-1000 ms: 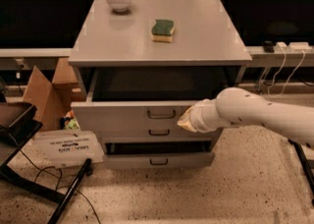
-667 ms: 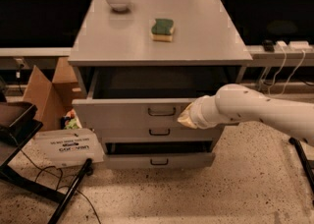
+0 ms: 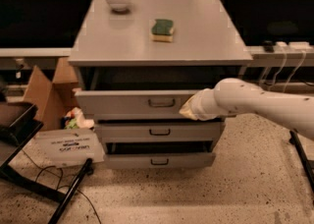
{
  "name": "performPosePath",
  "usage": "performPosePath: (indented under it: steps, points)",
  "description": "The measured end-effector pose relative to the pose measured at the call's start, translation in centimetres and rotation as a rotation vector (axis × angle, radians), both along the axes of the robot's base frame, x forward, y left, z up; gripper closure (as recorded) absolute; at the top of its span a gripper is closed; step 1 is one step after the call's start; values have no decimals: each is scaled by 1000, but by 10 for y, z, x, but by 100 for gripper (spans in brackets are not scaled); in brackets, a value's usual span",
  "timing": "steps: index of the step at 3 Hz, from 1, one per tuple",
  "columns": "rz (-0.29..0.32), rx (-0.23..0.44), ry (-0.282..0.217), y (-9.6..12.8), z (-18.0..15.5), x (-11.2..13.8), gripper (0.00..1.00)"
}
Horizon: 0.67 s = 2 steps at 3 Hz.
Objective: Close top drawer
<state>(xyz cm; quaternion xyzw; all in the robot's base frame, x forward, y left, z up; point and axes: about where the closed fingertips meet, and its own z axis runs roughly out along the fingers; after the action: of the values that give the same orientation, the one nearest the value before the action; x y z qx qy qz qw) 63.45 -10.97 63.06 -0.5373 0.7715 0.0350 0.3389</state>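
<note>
The grey cabinet (image 3: 196,36) fills the middle of the frame, and the robot's white arm (image 3: 265,105) reaches in from the right edge toward its front. The top drawer (image 3: 122,102) sits just under the cabinet top, at centre. It is still pulled out, with a dark band of open interior showing above its front panel. That band is narrower than it was a second ago, and the panel has moved up the frame toward the cabinet face, so the push appears to be working and the drawer looks partly closed. The two lower drawers (image 3: 122,132) also stand slightly out below it. The gripper (image 3: 189,110) presses against the right end of the top drawer's front, having travelled inward with it; it is shut. The loop handle (image 3: 162,103) at the panel's centre is untouched, just left of the gripper.
</note>
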Motion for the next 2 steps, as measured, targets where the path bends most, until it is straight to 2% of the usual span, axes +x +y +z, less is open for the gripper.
performPosePath:
  steps: [1,2]
  points:
    - [-46,0,-67,-18,7,26,100]
    - [-46,0,-67,-18,7,26,100]
